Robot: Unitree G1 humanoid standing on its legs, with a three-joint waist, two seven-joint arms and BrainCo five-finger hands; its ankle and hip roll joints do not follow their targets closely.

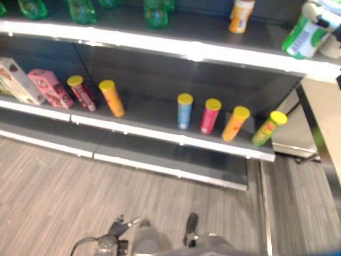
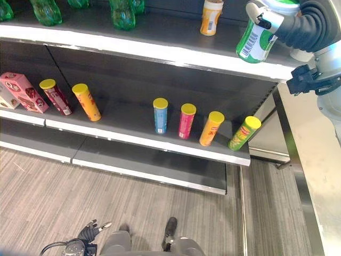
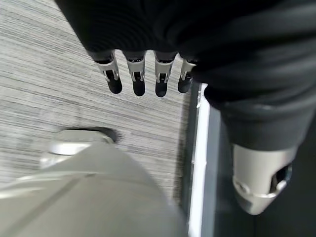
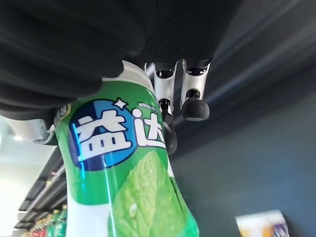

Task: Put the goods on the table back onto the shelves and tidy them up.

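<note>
My right hand (image 2: 301, 24) is shut on a green and white gum bottle (image 2: 258, 38), fingers (image 4: 165, 94) curled round it. It holds the bottle tilted just above the right end of the upper shelf (image 2: 160, 50). An orange and white bottle (image 2: 211, 17) stands on that shelf to its left. My left hand (image 2: 89, 233) hangs low over the floor, fingers (image 3: 138, 74) straight and holding nothing.
Green drink bottles (image 2: 122, 13) stand at the upper shelf's left. The middle shelf (image 2: 133, 140) carries blue (image 2: 160, 114), pink (image 2: 186, 120), orange (image 2: 211, 128) and green (image 2: 244, 133) cans, two more cans (image 2: 87, 101) and a pink and a white box. A table (image 2: 314, 176) runs along the right.
</note>
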